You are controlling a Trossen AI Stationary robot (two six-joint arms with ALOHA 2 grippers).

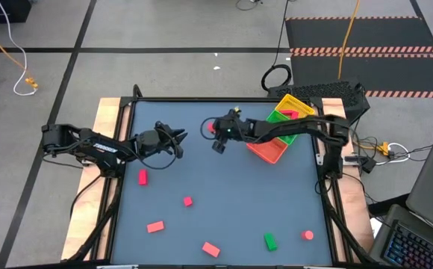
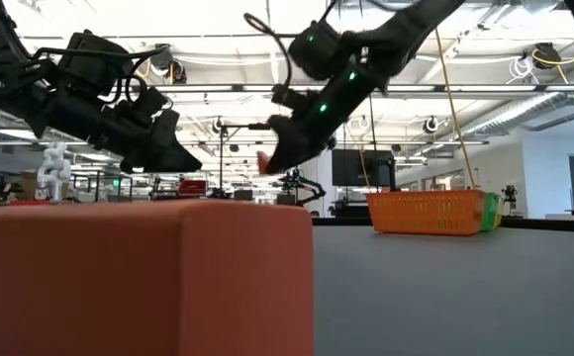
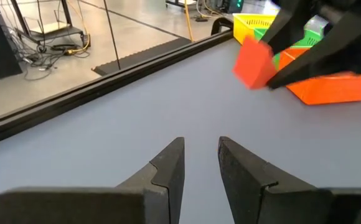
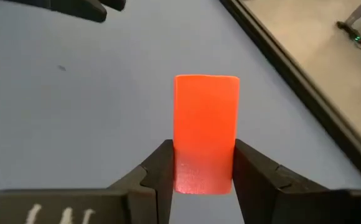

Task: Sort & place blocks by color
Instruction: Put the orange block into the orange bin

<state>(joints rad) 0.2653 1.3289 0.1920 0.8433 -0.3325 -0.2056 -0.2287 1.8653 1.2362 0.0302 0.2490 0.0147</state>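
My right gripper (image 1: 213, 133) hangs over the table's far middle, left of the tray, shut on a red block (image 4: 206, 118). The low view shows this block (image 2: 263, 161) well above the tabletop. My left gripper (image 3: 200, 149) is open by a narrow gap and empty. It hovers just left of the right gripper (image 2: 272, 158) and points at it. Loose on the near half of the table lie several red blocks (image 1: 142, 177) (image 1: 188, 201) (image 1: 154, 226) (image 1: 210, 249), a green block (image 1: 270, 240) and a pinkish piece (image 1: 307, 235). My right gripper pinches the red block between its two fingers (image 4: 159, 171), on the two long sides near one end (image 4: 205, 177). The block lies along the fingers and sticks out past their tips. The fingers slant down from the table's right. The block is lifted clear of the table.
The tray (image 1: 276, 152), with yellow, green and red compartments, stands at the table's far right, right of the right gripper and under its arm (image 2: 426, 213). A red block (image 2: 139, 277) sits very close to the low camera. Bare table lies below and between the two grippers.
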